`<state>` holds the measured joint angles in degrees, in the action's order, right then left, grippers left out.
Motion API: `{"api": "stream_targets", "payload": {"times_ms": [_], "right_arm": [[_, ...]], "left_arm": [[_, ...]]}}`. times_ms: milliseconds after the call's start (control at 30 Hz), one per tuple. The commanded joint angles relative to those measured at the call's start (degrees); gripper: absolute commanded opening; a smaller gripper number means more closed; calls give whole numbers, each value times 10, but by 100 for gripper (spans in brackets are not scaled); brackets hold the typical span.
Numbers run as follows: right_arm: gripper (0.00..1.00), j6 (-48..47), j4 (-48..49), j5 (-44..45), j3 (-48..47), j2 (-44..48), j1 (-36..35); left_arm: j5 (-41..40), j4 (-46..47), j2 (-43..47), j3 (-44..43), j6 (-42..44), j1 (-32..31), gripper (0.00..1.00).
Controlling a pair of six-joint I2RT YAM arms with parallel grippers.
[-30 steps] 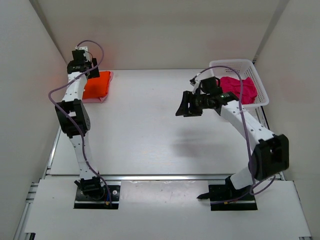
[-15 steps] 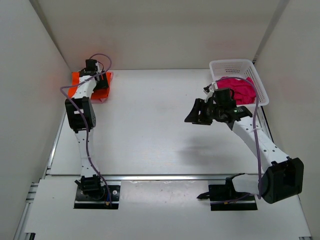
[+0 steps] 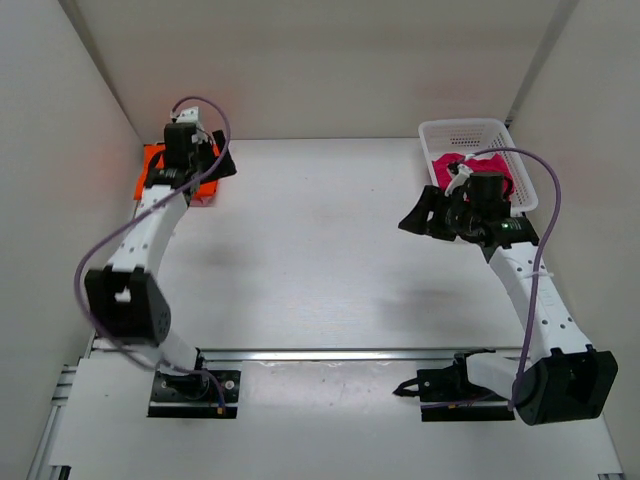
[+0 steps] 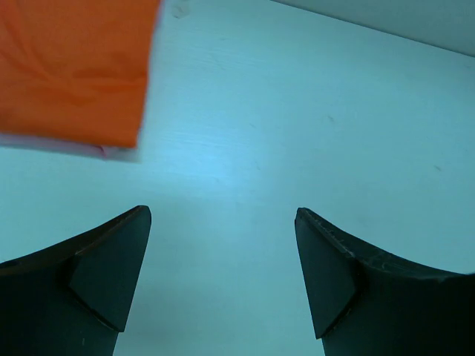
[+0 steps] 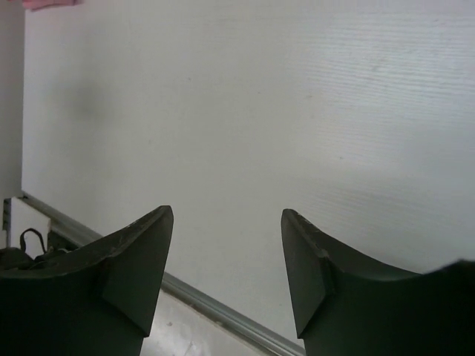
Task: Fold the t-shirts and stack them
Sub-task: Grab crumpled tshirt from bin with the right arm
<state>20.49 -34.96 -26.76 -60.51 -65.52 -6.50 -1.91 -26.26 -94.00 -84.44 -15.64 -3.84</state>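
Plain white walls (image 3: pixel 320 60) enclose a white table (image 3: pixel 300 260), a metal rail (image 3: pixel 330 355) along its near edge.

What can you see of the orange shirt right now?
The orange shirt is bright, plain, soft fabric, folded flat with straight edges and faint creases. It lies at the far-left corner of the table, on top of the pink shirt, whose edge shows as a thin strip underneath. In the top view the left arm hides part of it. The left gripper hangs beside it, fingers open, not touching it.
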Motion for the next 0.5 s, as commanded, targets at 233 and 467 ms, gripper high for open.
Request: {"api": "stream_targets", "payload": {"times_ms": [233, 467], "right_arm": [[69, -110, -46, 100, -156, -79, 64], [73, -124, -35, 128, -261, -201, 133]], "left_arm": [[64, 22, 311, 259, -61, -83, 86], [122, -21, 377, 296, -34, -28, 84]]}}
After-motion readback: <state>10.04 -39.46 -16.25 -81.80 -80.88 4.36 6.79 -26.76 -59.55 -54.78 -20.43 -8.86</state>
